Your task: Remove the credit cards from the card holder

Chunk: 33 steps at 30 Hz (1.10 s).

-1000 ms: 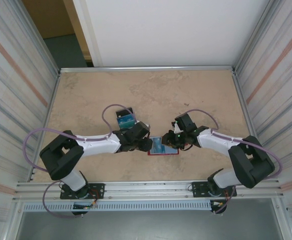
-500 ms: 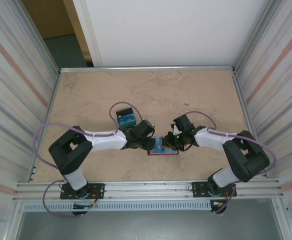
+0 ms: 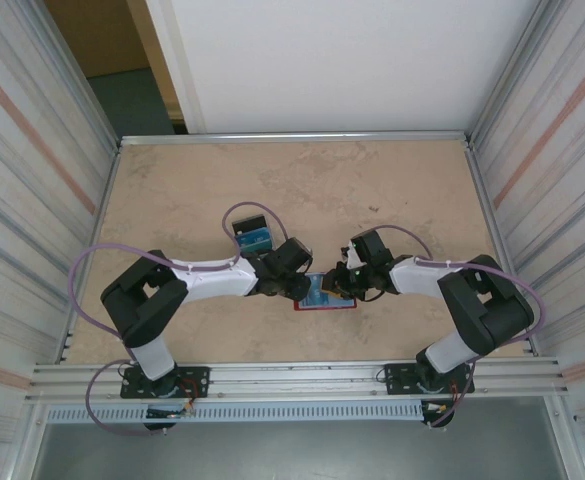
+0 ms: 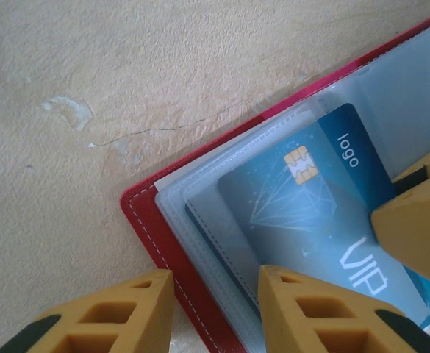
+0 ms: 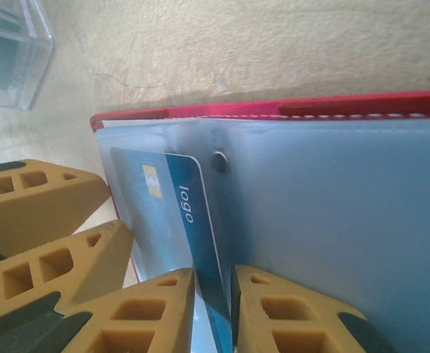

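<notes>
The card holder (image 3: 328, 301) lies open and flat on the mottled beige worktop (image 3: 372, 190), in the middle towards the near edge. Its cover is dark red with pale stitching along a rounded corner (image 4: 145, 228). Inside are frosted, pale blue-grey plastic sleeves (image 4: 200, 220) and a wide matte panel (image 5: 347, 220) with a small round metal stud (image 5: 219, 160).

A glossy blue credit card (image 4: 295, 213) sits partly in the sleeves. It has a gold chip (image 4: 301, 163), a faint line pattern and the words "logo" and "VIP". In the right wrist view its long white edge rises out of the sleeve (image 5: 167, 198).

A small clear box (image 3: 253, 238) with something blue-green inside stands on the worktop just beyond the left arm's wrist.

Both arms are bent with elbows out to the sides and wrists low, and they meet nose to nose over the holder. The left end effector (image 4: 215, 294) is partly open and holds nothing. One ribbed yellow finger is over the bare worktop and the other over the sleeves, so they straddle the red edge. The right end effector (image 5: 213, 287) is closed to a narrow slot with the card's edge between its fingers. I cannot tell whether the pads press on it.
</notes>
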Each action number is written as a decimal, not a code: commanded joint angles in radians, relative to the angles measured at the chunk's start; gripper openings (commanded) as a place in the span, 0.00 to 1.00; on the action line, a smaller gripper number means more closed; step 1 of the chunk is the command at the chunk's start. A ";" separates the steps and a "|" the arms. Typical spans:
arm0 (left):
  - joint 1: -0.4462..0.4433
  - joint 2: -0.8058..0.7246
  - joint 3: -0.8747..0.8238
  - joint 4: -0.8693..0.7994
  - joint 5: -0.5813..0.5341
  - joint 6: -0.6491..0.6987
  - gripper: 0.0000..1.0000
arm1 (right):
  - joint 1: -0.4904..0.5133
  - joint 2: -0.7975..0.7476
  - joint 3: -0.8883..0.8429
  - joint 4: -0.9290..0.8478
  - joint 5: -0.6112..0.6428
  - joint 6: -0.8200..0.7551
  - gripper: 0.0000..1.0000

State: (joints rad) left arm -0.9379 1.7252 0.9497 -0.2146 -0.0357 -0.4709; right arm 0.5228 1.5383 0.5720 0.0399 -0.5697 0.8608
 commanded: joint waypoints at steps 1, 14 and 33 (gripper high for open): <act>-0.002 0.032 0.005 -0.073 0.004 0.011 0.35 | -0.011 0.018 -0.018 0.049 -0.045 0.024 0.19; -0.002 0.045 0.009 -0.078 -0.006 0.005 0.34 | -0.051 0.025 -0.065 0.126 -0.075 0.048 0.14; -0.002 0.052 0.009 -0.083 -0.011 -0.005 0.32 | -0.092 -0.009 -0.121 0.244 -0.139 0.081 0.11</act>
State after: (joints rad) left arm -0.9379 1.7382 0.9630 -0.2157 -0.0353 -0.4736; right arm 0.4385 1.5494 0.4641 0.2726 -0.6952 0.9329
